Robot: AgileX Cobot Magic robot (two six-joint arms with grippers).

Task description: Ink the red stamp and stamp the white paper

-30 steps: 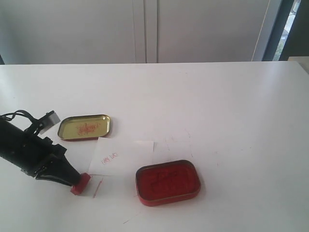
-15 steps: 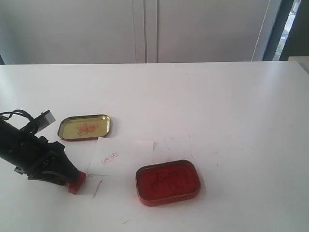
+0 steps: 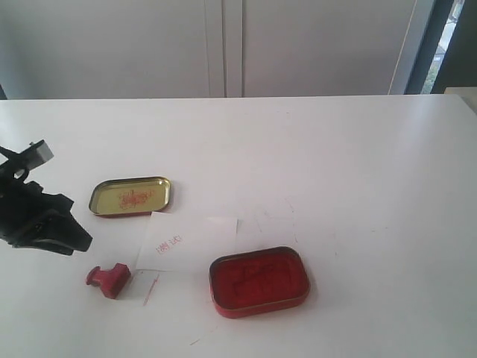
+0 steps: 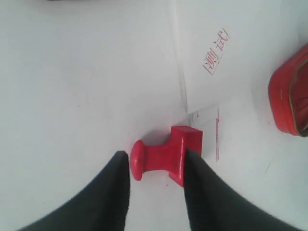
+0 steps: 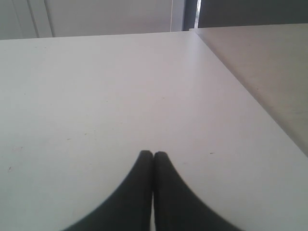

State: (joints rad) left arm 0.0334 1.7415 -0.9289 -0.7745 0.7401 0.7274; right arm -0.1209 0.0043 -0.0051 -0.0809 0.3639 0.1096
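Observation:
The red stamp (image 3: 109,280) lies on its side on the table, knob pointing left, just left of the white paper (image 3: 190,242). The paper carries a red stamped mark (image 3: 168,244). My left gripper (image 3: 78,240) hangs open up and to the left of the stamp, clear of it. In the left wrist view the stamp (image 4: 166,154) shows between the two spread fingertips of the left gripper (image 4: 157,156), on the table beyond them, with the paper (image 4: 216,53) further off. My right gripper (image 5: 153,154) is shut on nothing over bare table.
The open red ink tin (image 3: 259,281) sits right of the paper, seen also as the red ink tin (image 4: 288,96) at the frame edge. A gold tin lid (image 3: 130,196) lies behind the paper. Red ink streaks (image 3: 151,289) mark the table beside the stamp.
The left gripper opened, let go of the stamp and drew back up and to the left. The stamp now lies tipped on its side on the table.

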